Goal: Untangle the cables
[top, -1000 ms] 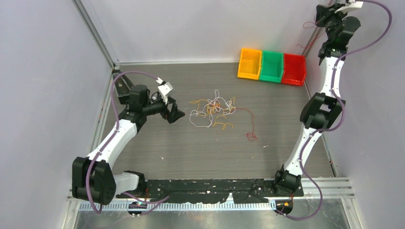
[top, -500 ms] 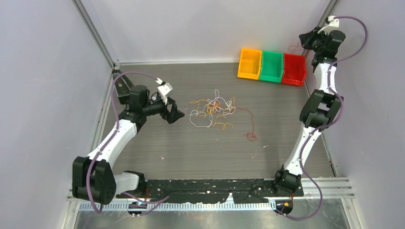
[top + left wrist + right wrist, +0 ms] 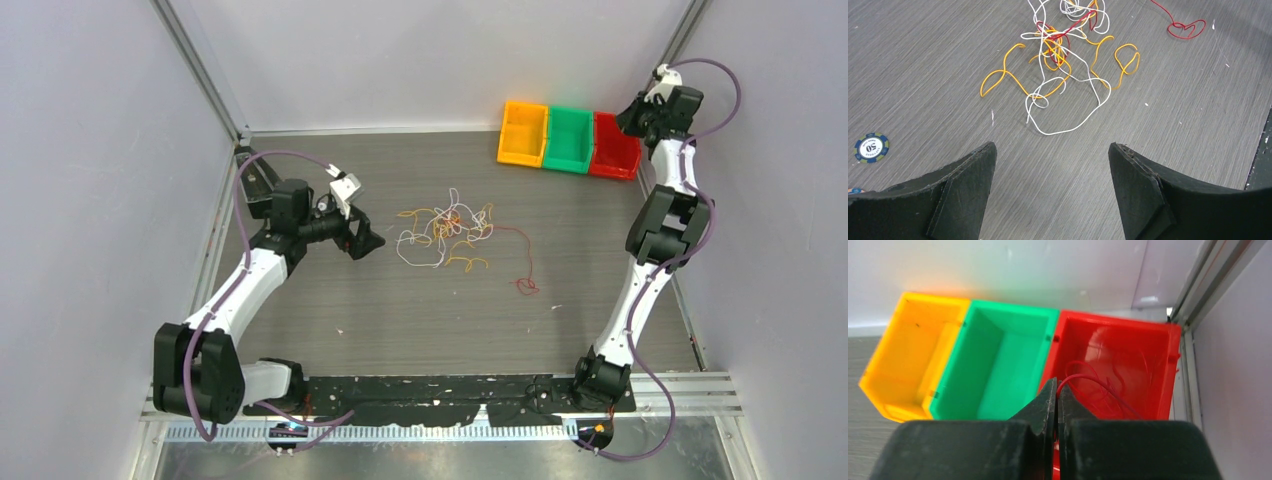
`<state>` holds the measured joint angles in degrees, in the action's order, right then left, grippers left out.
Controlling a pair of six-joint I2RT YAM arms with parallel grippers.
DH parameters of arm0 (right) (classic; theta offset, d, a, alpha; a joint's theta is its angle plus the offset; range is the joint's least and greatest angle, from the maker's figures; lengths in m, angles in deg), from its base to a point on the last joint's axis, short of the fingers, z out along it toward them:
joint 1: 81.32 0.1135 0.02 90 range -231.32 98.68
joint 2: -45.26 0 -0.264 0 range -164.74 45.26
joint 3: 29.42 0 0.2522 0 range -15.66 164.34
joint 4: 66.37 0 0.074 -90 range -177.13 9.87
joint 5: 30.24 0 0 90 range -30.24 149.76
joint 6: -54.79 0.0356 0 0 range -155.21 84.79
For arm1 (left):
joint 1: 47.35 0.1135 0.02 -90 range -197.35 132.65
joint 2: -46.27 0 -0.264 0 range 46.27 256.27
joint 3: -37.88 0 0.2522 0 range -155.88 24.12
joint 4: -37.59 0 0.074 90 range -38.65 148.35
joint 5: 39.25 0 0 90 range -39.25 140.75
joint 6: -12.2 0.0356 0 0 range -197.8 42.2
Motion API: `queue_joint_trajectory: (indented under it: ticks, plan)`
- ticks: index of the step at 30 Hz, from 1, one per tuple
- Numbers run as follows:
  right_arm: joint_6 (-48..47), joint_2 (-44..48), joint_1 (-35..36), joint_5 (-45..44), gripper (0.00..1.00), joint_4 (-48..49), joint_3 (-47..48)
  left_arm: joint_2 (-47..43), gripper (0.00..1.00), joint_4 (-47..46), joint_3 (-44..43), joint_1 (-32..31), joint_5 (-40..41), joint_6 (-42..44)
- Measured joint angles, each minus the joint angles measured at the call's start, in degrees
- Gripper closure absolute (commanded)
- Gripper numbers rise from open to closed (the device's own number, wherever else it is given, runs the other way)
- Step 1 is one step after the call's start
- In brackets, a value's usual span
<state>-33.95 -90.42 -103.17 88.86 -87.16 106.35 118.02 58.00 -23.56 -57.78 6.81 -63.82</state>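
The left claw hangs released beside the cables, a limp, featherlight tangle mid-tabletop, best pinched at an outlying white loop. The right claw, clenched apparently on a red wire, has dropped toward the red bin at the far right corner.

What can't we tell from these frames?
The cables: too small in the top view to tell which crosses over which; the left wrist view cuts the tangle at its top edge.
The red bin: wire count inside unclear, red on red.
The red wire in the right gripper: lower end hidden behind the fingers.
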Motion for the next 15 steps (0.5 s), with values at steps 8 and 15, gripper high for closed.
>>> queue_joint_trajectory:
  ticks: [8,15]
  plan:
    - [-5.14,-2.12,0.2,-2.12,0.59,-8.2,-0.37,0.13,0.13,0.7,0.0,0.07,0.48,-0.04]
    - [-8.5,-1.01,0.37,-1.9,0.18,-15.65,1.7,0.13,0.12,1.44,0.0,0.07,1.03,-0.13]
